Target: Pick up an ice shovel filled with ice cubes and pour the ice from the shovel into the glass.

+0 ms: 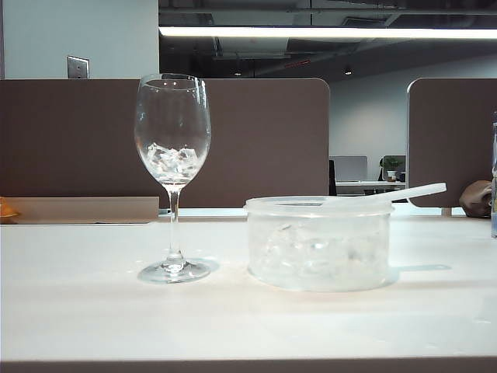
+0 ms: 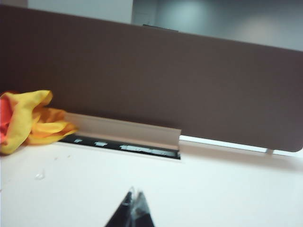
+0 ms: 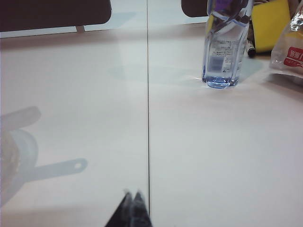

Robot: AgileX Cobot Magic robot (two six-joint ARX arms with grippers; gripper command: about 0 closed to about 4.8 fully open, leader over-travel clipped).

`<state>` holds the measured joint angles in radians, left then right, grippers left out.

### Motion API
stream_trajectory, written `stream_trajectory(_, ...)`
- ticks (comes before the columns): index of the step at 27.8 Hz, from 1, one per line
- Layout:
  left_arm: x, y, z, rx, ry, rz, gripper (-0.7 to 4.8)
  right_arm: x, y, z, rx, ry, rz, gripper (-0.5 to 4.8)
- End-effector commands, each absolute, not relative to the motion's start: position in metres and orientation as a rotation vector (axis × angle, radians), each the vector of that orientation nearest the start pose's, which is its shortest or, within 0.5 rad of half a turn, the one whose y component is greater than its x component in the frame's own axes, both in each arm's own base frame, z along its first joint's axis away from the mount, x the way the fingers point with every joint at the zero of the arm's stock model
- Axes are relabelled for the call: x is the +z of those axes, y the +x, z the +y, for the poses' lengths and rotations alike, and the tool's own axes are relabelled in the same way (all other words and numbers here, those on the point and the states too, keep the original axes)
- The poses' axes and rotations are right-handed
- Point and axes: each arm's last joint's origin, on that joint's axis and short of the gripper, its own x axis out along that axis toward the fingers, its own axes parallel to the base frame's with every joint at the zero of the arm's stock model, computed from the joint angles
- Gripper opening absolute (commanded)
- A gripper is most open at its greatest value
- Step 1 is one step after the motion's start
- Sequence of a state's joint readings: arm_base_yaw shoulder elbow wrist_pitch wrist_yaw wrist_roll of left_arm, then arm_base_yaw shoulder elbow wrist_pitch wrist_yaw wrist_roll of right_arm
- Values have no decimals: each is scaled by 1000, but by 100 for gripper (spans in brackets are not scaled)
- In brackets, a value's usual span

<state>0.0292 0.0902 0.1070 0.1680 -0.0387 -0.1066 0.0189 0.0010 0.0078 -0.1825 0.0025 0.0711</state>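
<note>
The white desk [image 1: 93,311] carries all task items in the exterior view, with brown partition panels [image 1: 264,140] standing behind it. The squat round translucent plastic tub [image 1: 318,247] sits right of centre on the desk and holds ice. The tall clear stemmed wine glass [image 1: 172,175] stands upright to the left of the tub, near it but apart from it, its round foot flat on the desk. The small translucent whitish ice shovel [image 1: 388,196] lies across the rim of the tub, its long flat handle projecting past the rim toward the right. The small clear-to-whitish ice cubes [image 1: 172,161] rest in the lower part of the glass bowl. Neither arm appears in the exterior view. The left end effector [image 2: 133,210] shows at the edge of the left wrist view, above bare desk surface, fingertips pressed together and holding nothing; a crumpled yellow and orange cloth [image 2: 28,120] lies beyond it by the partition. The right end effector [image 3: 131,210] is likewise fully closed and empty above the desk; a clear plastic water bottle [image 3: 222,52] stands well beyond it.
</note>
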Motion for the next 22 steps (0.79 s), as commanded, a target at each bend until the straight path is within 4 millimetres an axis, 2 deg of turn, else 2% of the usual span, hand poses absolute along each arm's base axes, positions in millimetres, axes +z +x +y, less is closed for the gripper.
stream_trajectory(1, 203, 95, 4, 63, -111, -207, -3, 147, 96, 2, 9, 69, 178, -5)
stream_trajectory(9, 183, 96, 4, 65, -147, -190, -3, 147, 96, 2, 9, 69, 178, -5)
stream_trajectory(14, 180, 96, 4, 67, -154, -157, -3, 147, 96, 2, 9, 69, 178, -5)
stream_trajectory(22, 159, 97, 4, 82, -149, 61, -3, 147, 96, 2, 9, 69, 178, -5)
